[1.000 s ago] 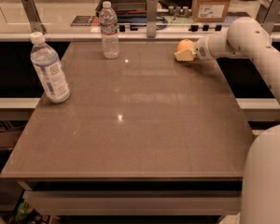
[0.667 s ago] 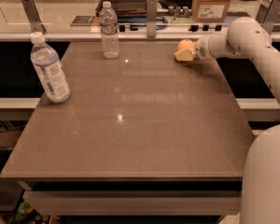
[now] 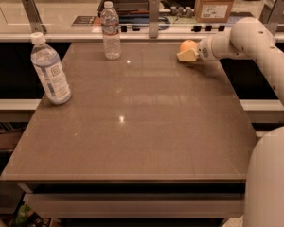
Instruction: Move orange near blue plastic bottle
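Pincer sits at the far right of the brown counter, low over the surface, at the end of the white arm reaching in from the right. Small round orange fruit is right at the fingertips, partly hidden behind the pale finger pad; it appears to be held between the fingers, so I read the pincer as clenched on the orange, though contact on the far side is hidden.

Large blue-tinted clear plastic bottle with white cap stands upright at the left edge, well apart from the orange. Slimmer colourless clear bottle stands upright at the far edge, between the two along the far side.

Step in hand, as judged: secure the orange and begin carry leftward.

Notes for doing it well:
- Confirm a firm hold before lifting; round smooth fruit may roll out.
- Raise it clear of the counter, then travel left and nearer, passing on the near side of the colourless bottle.
- Set down just beside the blue bottle without touching it; a light bottle may tip.
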`<state>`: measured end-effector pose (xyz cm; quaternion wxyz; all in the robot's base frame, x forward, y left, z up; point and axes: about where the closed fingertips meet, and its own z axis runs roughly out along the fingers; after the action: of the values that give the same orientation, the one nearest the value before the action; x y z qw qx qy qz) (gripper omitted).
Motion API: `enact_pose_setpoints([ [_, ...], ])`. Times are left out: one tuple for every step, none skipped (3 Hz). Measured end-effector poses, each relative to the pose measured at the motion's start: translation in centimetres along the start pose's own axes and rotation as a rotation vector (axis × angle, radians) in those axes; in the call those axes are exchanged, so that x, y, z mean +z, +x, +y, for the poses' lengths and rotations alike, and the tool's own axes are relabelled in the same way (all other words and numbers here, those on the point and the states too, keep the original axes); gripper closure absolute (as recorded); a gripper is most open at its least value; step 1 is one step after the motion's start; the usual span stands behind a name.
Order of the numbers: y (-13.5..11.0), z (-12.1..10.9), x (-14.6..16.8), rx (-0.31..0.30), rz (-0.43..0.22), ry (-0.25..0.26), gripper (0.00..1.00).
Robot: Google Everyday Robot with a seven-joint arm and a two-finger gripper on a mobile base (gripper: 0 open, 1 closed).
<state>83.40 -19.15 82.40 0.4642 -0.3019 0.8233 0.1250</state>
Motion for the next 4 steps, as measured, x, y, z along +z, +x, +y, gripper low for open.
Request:
enact_pose_setpoints([
  [0.0,0.01,0.0,0.0,0.0,0.0,1.0],
  [0.0,0.01,0.01,0.0,0.0,0.0,1.0],
  [0.0,0.01,0.01,0.0,0.0,0.0,1.0],
  [0.0,0.01,0.0,0.0,0.0,0.0,1.0],
])
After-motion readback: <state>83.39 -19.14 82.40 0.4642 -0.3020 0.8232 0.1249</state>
